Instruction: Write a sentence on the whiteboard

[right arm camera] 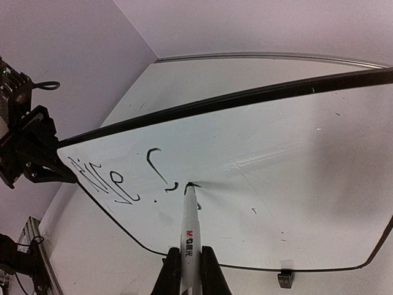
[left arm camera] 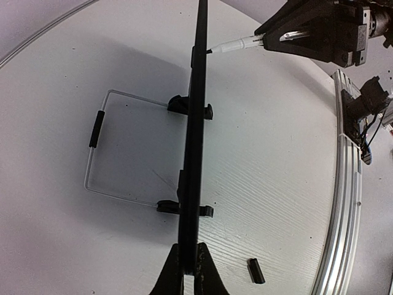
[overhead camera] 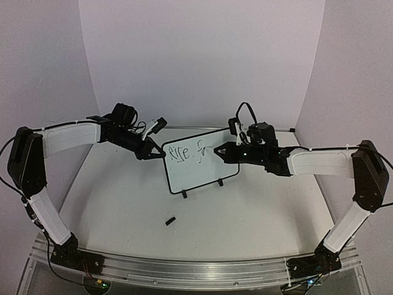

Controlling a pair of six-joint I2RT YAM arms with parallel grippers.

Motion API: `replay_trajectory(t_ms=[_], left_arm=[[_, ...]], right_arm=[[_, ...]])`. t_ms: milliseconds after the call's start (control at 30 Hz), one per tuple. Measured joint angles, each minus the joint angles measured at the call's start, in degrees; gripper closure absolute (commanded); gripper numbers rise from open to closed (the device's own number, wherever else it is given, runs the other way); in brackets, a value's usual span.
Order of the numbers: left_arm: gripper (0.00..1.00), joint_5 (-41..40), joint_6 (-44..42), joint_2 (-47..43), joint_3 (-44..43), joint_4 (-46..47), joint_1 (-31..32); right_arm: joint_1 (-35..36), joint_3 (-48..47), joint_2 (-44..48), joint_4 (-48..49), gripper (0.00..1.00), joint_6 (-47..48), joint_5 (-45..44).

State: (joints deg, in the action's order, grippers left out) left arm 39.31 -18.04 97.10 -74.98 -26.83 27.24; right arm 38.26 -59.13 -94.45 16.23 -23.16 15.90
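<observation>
The whiteboard (overhead camera: 199, 163) stands upright mid-table on two black feet, its black frame edge-on in the left wrist view (left arm camera: 195, 141). My left gripper (overhead camera: 153, 153) is shut on its left edge (left arm camera: 189, 270). My right gripper (overhead camera: 222, 151) is shut on a white marker (right arm camera: 188, 236), whose black tip touches the board face (right arm camera: 276, 184). The sentence (overhead camera: 186, 151) reads "Rise." followed by an "f" and a part of another letter; it also shows in the right wrist view (right arm camera: 123, 178).
The black marker cap (overhead camera: 170, 220) lies on the table in front of the board, also in the left wrist view (left arm camera: 256, 271). A wire stand (left arm camera: 98, 147) props the board from behind. The aluminium rail (overhead camera: 196, 270) runs along the near edge.
</observation>
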Motion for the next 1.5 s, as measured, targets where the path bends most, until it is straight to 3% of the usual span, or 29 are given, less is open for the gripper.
replay_trajectory(t_ms=[1067, 1500], left_arm=[[1.00, 0.0, 0.0, 0.1, 0.0, 0.1, 0.0], [1.00, 0.0, 0.0, 0.1, 0.0, 0.1, 0.1]], right_arm=[[0.0, 3.7, -0.1, 1.3, 1.00, -0.8, -1.0], [0.0, 3.7, 6.1, 0.8, 1.00, -0.2, -3.0]])
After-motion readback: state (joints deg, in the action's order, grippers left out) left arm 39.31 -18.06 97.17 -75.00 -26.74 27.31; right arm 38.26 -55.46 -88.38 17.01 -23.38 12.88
